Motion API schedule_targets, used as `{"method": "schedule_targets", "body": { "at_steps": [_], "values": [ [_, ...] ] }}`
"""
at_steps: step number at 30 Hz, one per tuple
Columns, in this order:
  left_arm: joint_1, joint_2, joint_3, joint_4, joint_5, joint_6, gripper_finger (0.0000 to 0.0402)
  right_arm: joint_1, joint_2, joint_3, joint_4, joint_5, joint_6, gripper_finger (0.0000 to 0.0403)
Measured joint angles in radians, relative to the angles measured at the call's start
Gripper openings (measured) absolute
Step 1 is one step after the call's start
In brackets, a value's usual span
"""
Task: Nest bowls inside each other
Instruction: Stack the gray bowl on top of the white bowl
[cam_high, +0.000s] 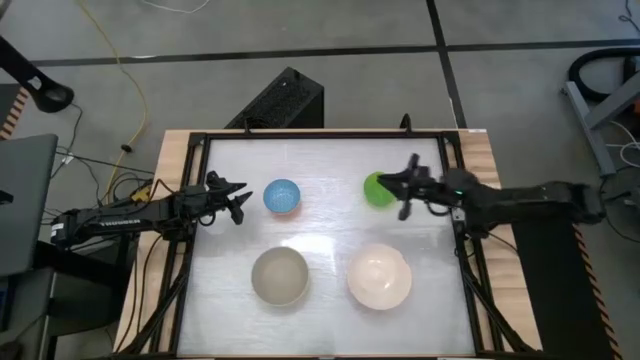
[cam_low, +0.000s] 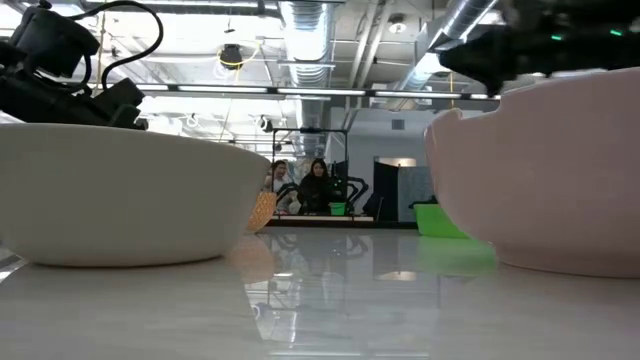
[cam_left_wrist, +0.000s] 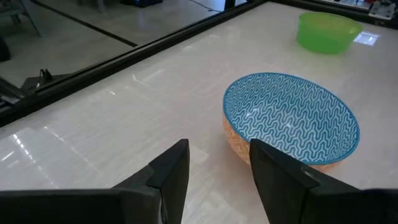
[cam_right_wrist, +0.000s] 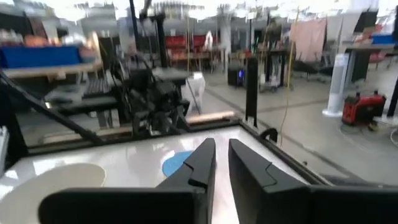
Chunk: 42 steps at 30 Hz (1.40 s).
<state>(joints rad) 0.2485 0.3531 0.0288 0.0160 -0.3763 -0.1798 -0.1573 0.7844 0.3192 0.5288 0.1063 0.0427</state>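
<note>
Four bowls stand upright on their bases on the white table. A light-blue patterned bowl (cam_high: 282, 196) (cam_left_wrist: 292, 118) is at the left middle, and a bright-green bowl (cam_high: 376, 189) (cam_left_wrist: 326, 31) (cam_low: 440, 220) is at the right middle. Nearer the front stand a grey-beige bowl (cam_high: 279, 276) (cam_low: 130, 195) and a cream-white bowl (cam_high: 379, 277) (cam_low: 550, 180). My left gripper (cam_high: 240, 200) (cam_left_wrist: 217, 162) is open, just left of the blue bowl and pointing at it. My right gripper (cam_high: 392, 187) (cam_right_wrist: 222, 158) is raised and level at the green bowl's right rim. Its fingers are a narrow gap apart with nothing between them.
A black frame (cam_high: 320, 134) runs round the table top. A black box (cam_high: 285, 100) sits on the floor beyond the far edge. Free table surface lies between the four bowls and along the far side.
</note>
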Motion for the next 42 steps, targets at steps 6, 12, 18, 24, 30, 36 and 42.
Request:
{"method": "schedule_targets", "body": {
  "at_steps": [6,12,18,24,30,36,42],
  "values": [
    [0.000,0.000,0.000,0.000,0.000,0.000,0.0158,0.030,0.326,0.227,-0.009,-0.025,-0.052,0.0101],
    [0.000,0.000,0.000,0.000,0.000,0.000,0.0158,0.098,0.632,0.480,-0.125,0.032,-0.126,0.0158],
    [0.000,0.000,0.000,0.000,0.000,0.000,0.0158,0.149,0.864,0.807,-0.487,0.077,-0.034,0.0229],
    [0.000,0.000,0.000,0.000,0.000,0.000,0.0158,0.196,1.069,1.128,-0.837,-0.010,0.026,0.0269],
    [0.000,0.000,0.000,0.000,0.000,0.000,0.0158,0.244,1.228,1.325,-0.944,-0.107,0.039,0.0271],
    [0.000,0.000,0.000,0.000,-0.002,0.000,0.0158,0.271,1.303,1.396,-0.929,-0.109,0.077,0.0272],
    [0.000,0.000,0.000,0.000,0.000,0.000,0.0158,0.275,1.335,1.394,-0.891,-0.110,0.133,0.0271]
  ]
}}
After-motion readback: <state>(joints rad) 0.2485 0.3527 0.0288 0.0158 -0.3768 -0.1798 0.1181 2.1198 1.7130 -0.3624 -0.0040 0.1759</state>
